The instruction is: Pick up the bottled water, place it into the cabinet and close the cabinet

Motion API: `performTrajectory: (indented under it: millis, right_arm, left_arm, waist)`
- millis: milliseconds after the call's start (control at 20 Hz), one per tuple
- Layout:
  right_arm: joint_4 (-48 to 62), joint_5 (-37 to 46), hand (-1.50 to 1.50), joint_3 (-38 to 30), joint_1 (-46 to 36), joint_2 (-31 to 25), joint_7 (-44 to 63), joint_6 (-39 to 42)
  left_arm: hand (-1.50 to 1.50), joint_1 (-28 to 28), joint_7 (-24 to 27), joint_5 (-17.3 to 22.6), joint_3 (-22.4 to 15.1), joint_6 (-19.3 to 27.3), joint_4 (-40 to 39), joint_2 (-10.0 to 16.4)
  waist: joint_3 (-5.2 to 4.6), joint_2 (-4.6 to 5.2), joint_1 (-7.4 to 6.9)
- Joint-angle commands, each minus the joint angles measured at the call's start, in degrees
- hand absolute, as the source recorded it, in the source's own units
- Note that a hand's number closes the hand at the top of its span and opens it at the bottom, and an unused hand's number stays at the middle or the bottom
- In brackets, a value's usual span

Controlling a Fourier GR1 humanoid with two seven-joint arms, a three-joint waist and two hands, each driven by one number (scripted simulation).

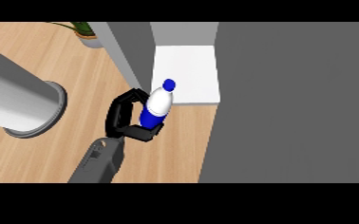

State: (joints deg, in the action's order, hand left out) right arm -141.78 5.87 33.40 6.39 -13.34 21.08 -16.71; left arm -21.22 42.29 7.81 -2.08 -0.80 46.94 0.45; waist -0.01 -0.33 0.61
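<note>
1. The left hand [128, 118] showed just left of the view's centre, its grey forearm entering from 7 o'clock.
2. Its fingers [119, 105] and thumb were curled around the water bottle [159, 103], holding the blue lower body.
3. The bottle's long axis ran from 7 o'clock to 1 o'clock, with the blue cap [168, 83] at the 1 o'clock end.
4. The bottle was above the wooden floor [63, 71], its cap overlapping the near left corner of the cabinet's [129, 57] white shelf [189, 69].
5. A large grey panel [288, 104] filled the 3 o'clock side.
6. A grey cylinder [28, 104] lay at 9 o'clock.
</note>
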Motion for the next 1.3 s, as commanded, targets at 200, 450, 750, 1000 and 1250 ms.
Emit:
performTrajectory:
  millis: [200, 450, 750, 1000, 1250]
  right_arm:
    - [-3.3, 3.9, -1.5, 1.5, 1.3, 0.0, 0.5, -1.4]
    - [-9.4, 0.3, -1.5, -1.8, 3.7, -3.5, 1.8, 0.2]
    - [-3.4, 4.3, -1.5, 4.6, 5.7, -1.9, -4.6, -1.5]
    - [-7.1, 2.2, -1.5, 1.3, 4.4, -3.0, -0.2, -1.2]
    - [-8.1, -1.4, -1.5, 0.0, 8.5, -5.9, -4.9, 0.0]
  left_arm:
    - [1.5, -2.2, -16.5, 7.8, -9.9, 10.6, 17.4, -0.4]
    - [1.5, -5.2, -16.8, 12.6, -15.5, 17.1, 15.9, -0.4]
    - [1.5, -16.5, -16.7, 15.9, -19.9, 26.6, 6.6, -0.4]
    - [1.5, -20.5, -22.6, 17.0, -21.0, 30.3, 5.9, -0.4]
    - [1.5, -22.5, -16.5, 22.1, -19.5, 29.3, -3.6, -0.4]
  waist:
    - [0.02, -0.03, -0.45]
    - [0.01, 0.24, 0.34]
    - [-0.01, 0.38, 1.17]
    - [-0.01, 0.33, 0.8]
    - [0.02, 0.49, 1.31]
